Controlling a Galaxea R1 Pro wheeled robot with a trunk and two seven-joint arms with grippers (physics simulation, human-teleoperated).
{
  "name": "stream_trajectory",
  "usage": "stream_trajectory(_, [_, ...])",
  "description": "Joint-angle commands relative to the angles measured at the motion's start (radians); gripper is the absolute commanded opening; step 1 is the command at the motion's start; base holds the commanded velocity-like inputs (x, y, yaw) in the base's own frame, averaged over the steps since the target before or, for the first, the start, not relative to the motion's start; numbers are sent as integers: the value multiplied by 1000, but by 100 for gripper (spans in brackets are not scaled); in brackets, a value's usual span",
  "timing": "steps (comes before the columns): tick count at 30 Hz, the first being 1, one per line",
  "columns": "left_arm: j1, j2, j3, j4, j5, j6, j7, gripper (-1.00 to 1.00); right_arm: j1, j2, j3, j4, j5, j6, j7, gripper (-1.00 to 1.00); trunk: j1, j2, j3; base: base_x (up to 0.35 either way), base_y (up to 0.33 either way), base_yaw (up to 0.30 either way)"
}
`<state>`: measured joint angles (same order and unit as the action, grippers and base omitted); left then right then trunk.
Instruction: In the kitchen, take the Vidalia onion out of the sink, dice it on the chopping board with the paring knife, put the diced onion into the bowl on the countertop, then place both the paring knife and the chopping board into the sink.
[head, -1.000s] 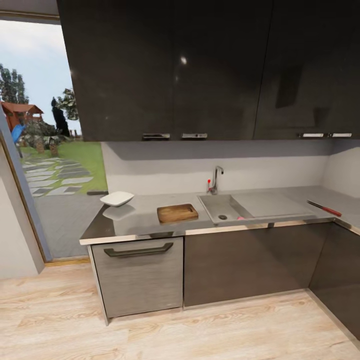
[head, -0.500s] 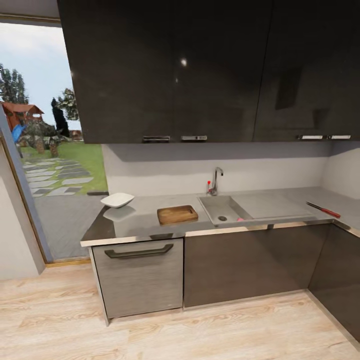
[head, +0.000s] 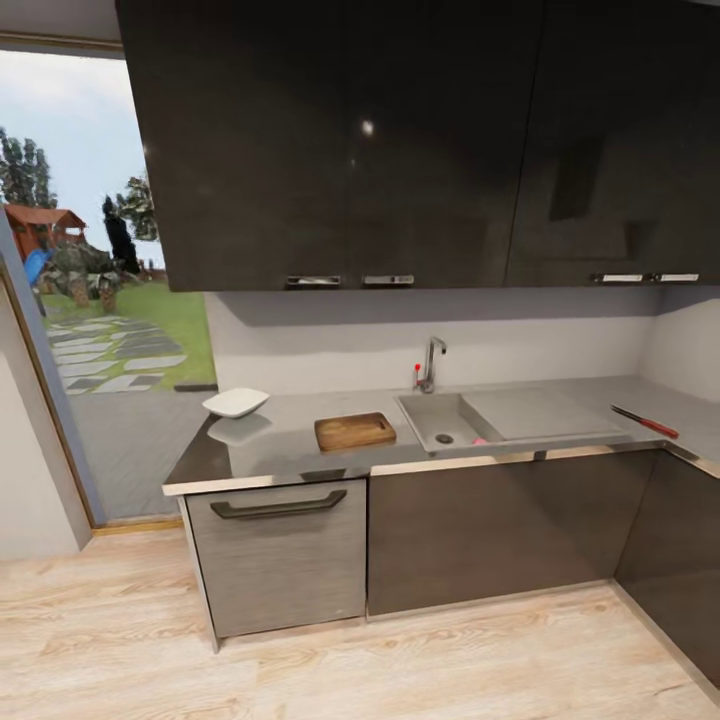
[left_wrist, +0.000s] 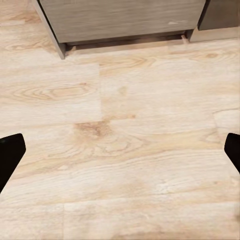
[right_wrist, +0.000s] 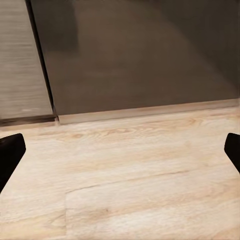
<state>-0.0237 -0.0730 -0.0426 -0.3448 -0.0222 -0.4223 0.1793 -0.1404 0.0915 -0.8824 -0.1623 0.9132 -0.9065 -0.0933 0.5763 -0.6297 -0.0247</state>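
Note:
The grey sink (head: 425, 408) is set in the countertop (head: 285, 440), with a chrome tap (head: 431, 362) behind it. A bit of the pinkish Vidalia onion (head: 481, 439) peeks over the basin's front edge. The brown chopping board (head: 354, 431) lies just left of the sink. The white bowl (head: 236, 402) stands at the counter's left end. Far right, the paring knife (head: 645, 421) lies on the counter. My left gripper (left_wrist: 120, 155) and right gripper (right_wrist: 120, 152) both hang open over the wooden floor, with nothing between their fingers.
Dark wall cabinets (head: 400, 140) hang above the counter. Below are a grey drawer front (head: 275, 555) with a dark handle and dark cabinet doors (head: 490, 530). A glass door (head: 90, 300) to a garden is at the left. Pale wood floor (head: 400, 670) lies between me and the counter.
The whole head picture has shifted slightly, so the camera has moved a little. Nothing on the counter has moved.

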Motion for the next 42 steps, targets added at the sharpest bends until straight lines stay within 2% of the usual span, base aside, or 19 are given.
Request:
stream_trajectory(1, [-1, 0, -5, 1, -2, -2, 8, 100, -1, 0, -2, 0, 11, -1, -10, 100, -4, 6, 1, 0, 0, 0])
stream_trajectory(33, [-1, 1, -3, 1, -2, -1, 9, 100, -1, 1, -1, 0, 12, 0, -9, 100, -126, 230, 102, 0, 0, 0])
stream_trajectory(42, [-1, 1, -3, 0, -3, -2, 9, 100, 0, 1, -1, 0, 12, 1, -7, 100, -126, 230, 102, 0, 0, 0])
